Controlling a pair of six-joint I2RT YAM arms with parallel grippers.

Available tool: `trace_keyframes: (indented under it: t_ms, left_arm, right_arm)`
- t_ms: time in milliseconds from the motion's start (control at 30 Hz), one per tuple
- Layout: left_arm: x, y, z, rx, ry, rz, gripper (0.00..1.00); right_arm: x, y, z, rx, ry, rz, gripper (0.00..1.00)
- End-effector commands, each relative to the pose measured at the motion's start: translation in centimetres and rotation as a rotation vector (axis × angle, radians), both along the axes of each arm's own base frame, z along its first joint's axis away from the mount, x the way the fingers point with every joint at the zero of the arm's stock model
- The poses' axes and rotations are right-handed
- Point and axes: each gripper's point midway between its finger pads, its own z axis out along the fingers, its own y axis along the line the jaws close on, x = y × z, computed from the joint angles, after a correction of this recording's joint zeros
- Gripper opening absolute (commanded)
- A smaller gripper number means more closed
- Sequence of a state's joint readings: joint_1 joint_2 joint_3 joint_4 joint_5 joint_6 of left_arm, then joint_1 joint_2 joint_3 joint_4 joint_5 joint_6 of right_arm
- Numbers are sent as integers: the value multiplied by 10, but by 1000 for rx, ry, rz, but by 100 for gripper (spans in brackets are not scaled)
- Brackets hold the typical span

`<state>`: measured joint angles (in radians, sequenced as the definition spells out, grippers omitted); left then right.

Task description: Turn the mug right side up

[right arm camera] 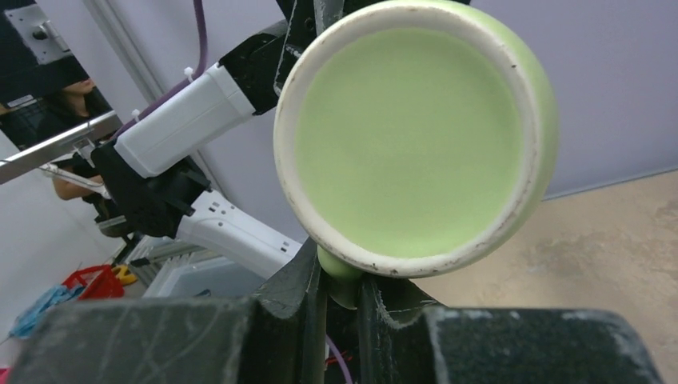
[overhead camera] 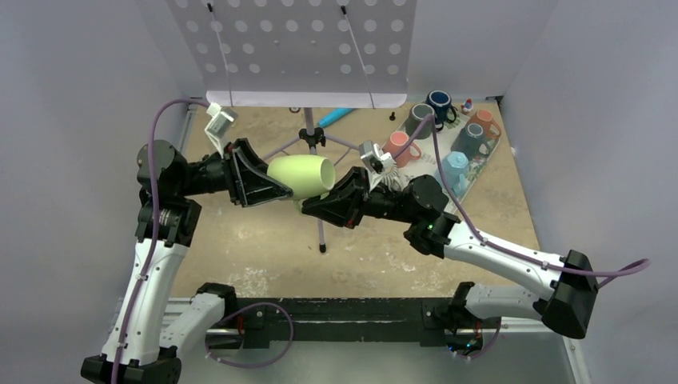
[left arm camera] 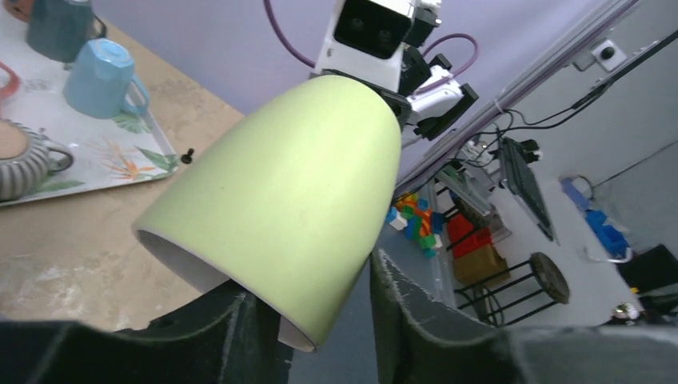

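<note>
A light green mug (overhead camera: pixel 302 178) hangs in the air on its side between my two grippers, above the table. Its base faces the right wrist camera (right arm camera: pixel 412 136) and its opening faces the left gripper. My right gripper (right arm camera: pixel 340 276) is shut on the mug's handle (right arm camera: pixel 342 268) below the base; it also shows in the top view (overhead camera: pixel 317 206). My left gripper (left arm camera: pixel 310 276) is open at the mug's rim (left arm camera: pixel 288 192): one finger sits under the rim inside the opening, and the other finger (left arm camera: pixel 416 312) stands outside the wall.
A patterned tray (overhead camera: pixel 482 164) at the back right holds several mugs, among them a light blue one (left arm camera: pixel 100 76). A white perforated stand (overhead camera: pixel 304 48) on a tripod (overhead camera: pixel 312 138) rises behind the mug. One tripod leg (overhead camera: pixel 322 236) reaches the table under it.
</note>
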<state>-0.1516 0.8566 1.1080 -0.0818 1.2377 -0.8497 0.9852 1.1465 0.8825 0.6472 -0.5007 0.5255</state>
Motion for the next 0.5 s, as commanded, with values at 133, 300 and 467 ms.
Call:
trace_keyframes:
  t_ms: [133,300,467]
  left_arm:
    - [6,0,-15,69,20,64,0]
    - [31,52,-78,541,-186,343,0]
    - [31,132,-152,1071,-280,410,0]
  right_arm:
    - [3,11,14,30,-26,11,37]
    - [43,-11,-27,-112,70,-273,98]
    - [68,-51,-76,-263,137,-514,98]
